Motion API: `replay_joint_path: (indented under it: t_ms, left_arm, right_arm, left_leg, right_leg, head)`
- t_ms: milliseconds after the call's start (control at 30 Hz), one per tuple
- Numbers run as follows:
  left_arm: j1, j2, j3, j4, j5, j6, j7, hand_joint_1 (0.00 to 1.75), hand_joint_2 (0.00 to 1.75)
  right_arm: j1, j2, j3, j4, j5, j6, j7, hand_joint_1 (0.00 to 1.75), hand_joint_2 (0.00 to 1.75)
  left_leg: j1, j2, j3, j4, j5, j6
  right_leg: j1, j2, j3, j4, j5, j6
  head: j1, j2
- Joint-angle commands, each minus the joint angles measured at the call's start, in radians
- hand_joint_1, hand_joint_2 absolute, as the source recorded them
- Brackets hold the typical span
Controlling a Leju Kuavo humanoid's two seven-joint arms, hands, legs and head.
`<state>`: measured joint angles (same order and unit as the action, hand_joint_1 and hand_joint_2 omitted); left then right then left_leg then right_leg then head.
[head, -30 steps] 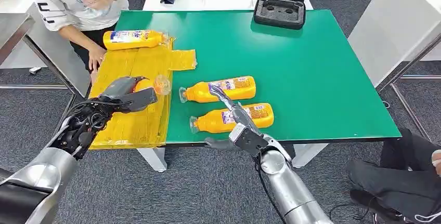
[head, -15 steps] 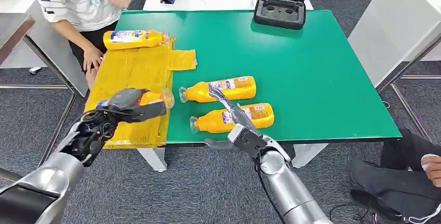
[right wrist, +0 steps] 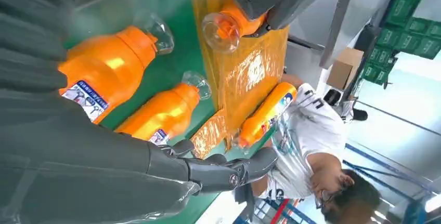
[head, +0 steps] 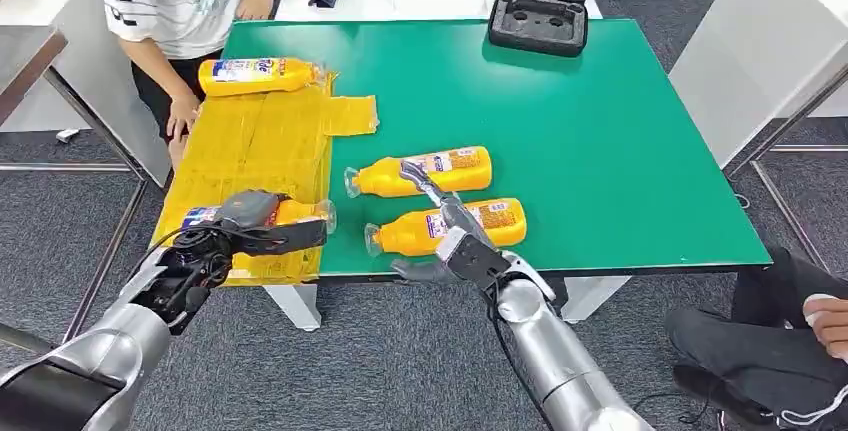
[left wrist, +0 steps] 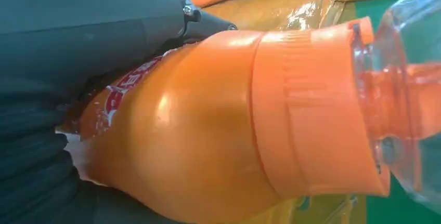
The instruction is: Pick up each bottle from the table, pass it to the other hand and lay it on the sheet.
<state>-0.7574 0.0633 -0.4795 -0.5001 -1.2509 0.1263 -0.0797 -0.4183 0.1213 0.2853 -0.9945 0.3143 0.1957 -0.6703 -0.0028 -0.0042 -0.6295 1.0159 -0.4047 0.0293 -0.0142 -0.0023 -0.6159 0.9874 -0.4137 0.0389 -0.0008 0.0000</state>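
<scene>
Holding an orange bottle by its body, your left robot hand sits over the near edge of the yellow sheet, at about seven o'clock on the green bench. The clear cap points toward the green. The plastic looks smooth and glossy, probably slippery, and a full bottle would be fairly heavy, so take it round the labelled middle, not the tapering neck. Your right robot hand is released, fingers spread, above the two bottles lying at six o'clock. Whether it touches the nearer one is hard to tell. Another bottle lies at the sheet's far end, beside a person.
</scene>
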Motion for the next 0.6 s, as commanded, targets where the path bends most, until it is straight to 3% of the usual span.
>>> replay_joint_path:
  t_ms: [33,100,167,200,233,300,600]
  left_arm:
    - [-0.029,0.012,0.031,0.075,0.006,-0.01,-0.006,1.73,1.75]
    - [-0.036,0.011,0.032,0.086,-0.007,-0.035,-0.006,1.48,1.75]
    - [-0.038,0.018,0.019,0.091,-0.035,-0.041,0.007,1.43,1.75]
    - [-0.035,0.016,0.031,0.095,-0.03,-0.05,0.001,1.13,1.75]
    - [-0.033,0.015,0.034,0.097,-0.029,-0.054,-0.006,1.1,1.75]
    - [-0.03,0.016,0.034,0.099,-0.029,-0.055,-0.006,0.37,1.75]
    - [-0.025,0.014,0.033,0.105,-0.035,-0.068,-0.007,0.38,1.75]
  right_arm:
    - [-0.065,-0.001,0.032,0.115,-0.005,-0.011,-0.001,0.0,1.75]
    - [-0.07,-0.001,0.036,0.131,-0.006,-0.016,-0.001,0.0,1.75]
    - [-0.074,-0.001,0.04,0.144,-0.009,-0.017,-0.005,0.0,1.75]
    - [-0.078,0.002,0.043,0.154,-0.009,-0.021,-0.006,0.0,1.75]
    - [-0.079,0.003,0.045,0.157,-0.009,-0.023,-0.006,0.0,1.75]
    - [-0.079,0.005,0.045,0.157,-0.009,-0.024,-0.006,0.0,1.75]
    - [-0.07,0.008,0.047,0.151,-0.009,-0.028,-0.006,0.0,1.75]
  left_leg:
    - [0.001,0.002,0.003,0.0,-0.001,-0.001]
    - [0.001,0.002,0.003,0.0,-0.001,-0.001]
    - [0.001,0.003,0.004,0.0,-0.002,-0.002]
    - [0.002,0.003,0.006,0.0,-0.003,-0.002]
    - [0.001,0.003,0.004,0.0,-0.002,-0.002]
    - [0.001,0.003,0.005,0.0,-0.002,-0.002]
    - [0.0,0.002,0.003,0.0,-0.001,-0.001]
  right_leg:
    - [0.001,0.002,0.002,-0.001,0.0,-0.001]
    - [0.001,0.002,0.003,0.0,-0.001,-0.001]
    - [0.001,0.002,0.004,0.0,-0.001,-0.001]
    - [0.002,0.003,0.005,-0.001,-0.001,-0.002]
    - [0.001,0.002,0.004,-0.001,-0.001,-0.001]
    - [0.001,0.003,0.004,-0.001,-0.001,-0.002]
    - [0.0,0.002,0.002,0.0,0.0,-0.001]
  head:
    - [0.0,0.0]
    - [0.0,0.0]
    - [0.0,0.0]
    - [0.0,0.0]
    - [0.0,0.0]
    - [0.0,0.0]
    - [0.0,0.0]
